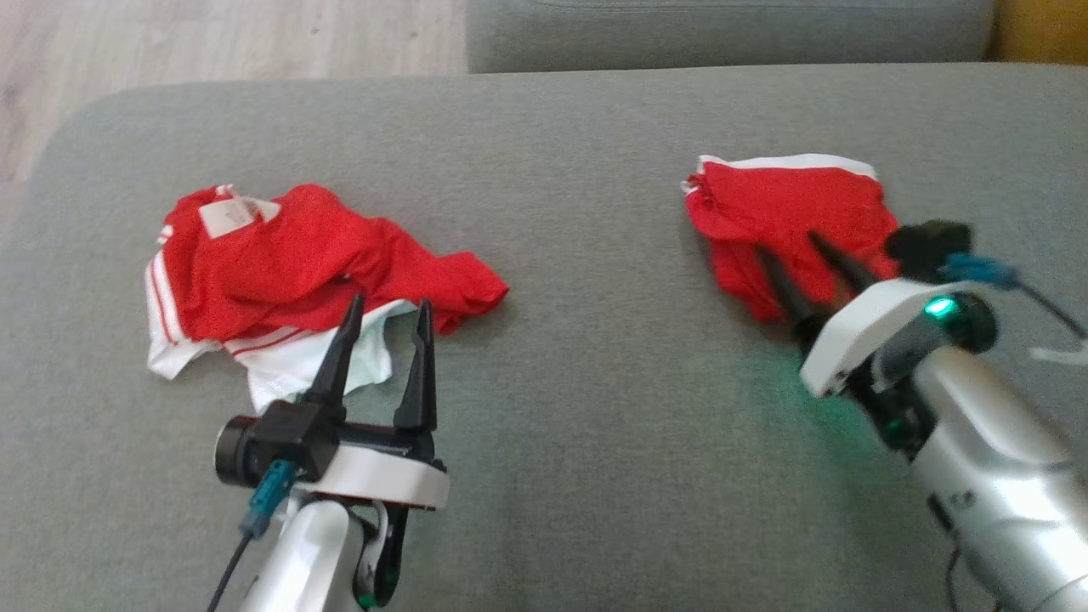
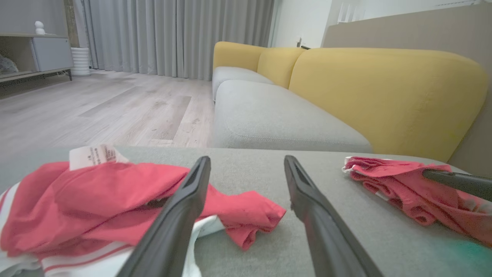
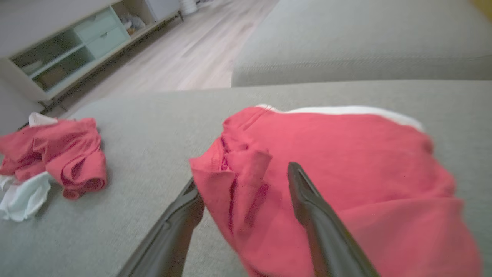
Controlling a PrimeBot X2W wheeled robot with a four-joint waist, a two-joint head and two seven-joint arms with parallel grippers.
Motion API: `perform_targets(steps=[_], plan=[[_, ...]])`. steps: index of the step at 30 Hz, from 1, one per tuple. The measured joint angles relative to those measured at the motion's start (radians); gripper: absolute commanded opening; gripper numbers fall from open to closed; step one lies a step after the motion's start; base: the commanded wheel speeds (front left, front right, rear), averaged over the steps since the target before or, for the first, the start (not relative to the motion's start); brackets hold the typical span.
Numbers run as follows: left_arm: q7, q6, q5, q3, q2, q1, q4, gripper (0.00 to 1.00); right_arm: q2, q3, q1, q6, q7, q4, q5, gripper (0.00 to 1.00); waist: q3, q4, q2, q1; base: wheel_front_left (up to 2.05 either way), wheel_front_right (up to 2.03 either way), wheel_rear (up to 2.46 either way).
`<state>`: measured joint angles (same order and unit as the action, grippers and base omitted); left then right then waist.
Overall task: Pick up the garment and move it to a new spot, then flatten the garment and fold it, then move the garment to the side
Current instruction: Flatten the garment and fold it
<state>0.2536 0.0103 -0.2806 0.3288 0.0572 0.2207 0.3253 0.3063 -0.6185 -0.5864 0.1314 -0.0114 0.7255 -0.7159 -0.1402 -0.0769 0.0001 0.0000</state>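
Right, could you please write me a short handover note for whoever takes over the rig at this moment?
Left end effector: open, empty, fingertips at the near edge of the crumpled garment on the cushion's left.
Right end effector: open, fingers over the folded garment on the cushion's right; cloth lies between them, no grip visible.
Done: that garment looks folded and set to the side.
To do: pull the right arm clear; the crumpled garment, if it is next, needs moving, flattening and folding.
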Motion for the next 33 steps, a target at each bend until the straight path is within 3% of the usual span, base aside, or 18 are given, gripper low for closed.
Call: perform_targets(steps=[8,14,19,23,28,29,30,33], plan=[[0.0,0.016,0.002,-0.028,-0.001,0.001,-0.069,1.0,0.077,0.164,-0.039,0.0,-0.176,-0.022,-0.013,1.0,0.017,0.072,0.0,0.0,0.0,0.0,0.0],[0.0,0.017,0.009,-0.047,-0.005,0.001,-0.093,1.0,0.089,0.347,0.003,0.0,-0.235,-0.054,0.178,1.0,0.039,0.121,0.0,0.0,0.0,0.0,0.0],[0.0,0.016,0.027,-0.065,-0.005,-0.005,-0.101,1.0,-0.01,0.514,0.174,0.0,-0.237,-0.173,0.342,1.0,0.048,0.143,0.0,-0.0001,0.0,0.0,0.0],[0.0,0.013,0.035,-0.073,-0.006,-0.029,-0.094,1.0,-0.103,0.589,0.298,0.0,-0.237,-0.254,0.43,1.0,0.042,0.148,0.0,-0.0001,0.0,0.0,0.0],[0.0,-0.002,0.046,-0.076,-0.006,-0.031,-0.093,1.0,-0.142,0.635,0.311,0.0,-0.193,-0.362,0.496,1.0,0.013,0.134,0.0,-0.0001,0.0,0.0,0.0],[0.0,-0.003,0.046,-0.076,-0.006,-0.029,-0.093,1.0,-0.142,0.635,0.308,0.0,-0.181,-0.374,0.503,0.42,0.005,0.13,0.0,-0.0001,0.0,0.0,0.0],[0.0,-0.003,0.046,-0.075,-0.006,-0.025,-0.093,1.0,-0.142,0.636,0.304,0.0,-0.172,-0.381,0.509,0.0,-0.004,0.124,0.0,0.0,0.0,0.0,0.0],[0.0,-0.011,0.053,-0.073,-0.007,-0.005,-0.094,1.0,-0.144,0.64,0.272,0.0,-0.13,-0.385,0.529,0.0,-0.036,0.105,0.0,0.0,0.0,0.0,0.0]])
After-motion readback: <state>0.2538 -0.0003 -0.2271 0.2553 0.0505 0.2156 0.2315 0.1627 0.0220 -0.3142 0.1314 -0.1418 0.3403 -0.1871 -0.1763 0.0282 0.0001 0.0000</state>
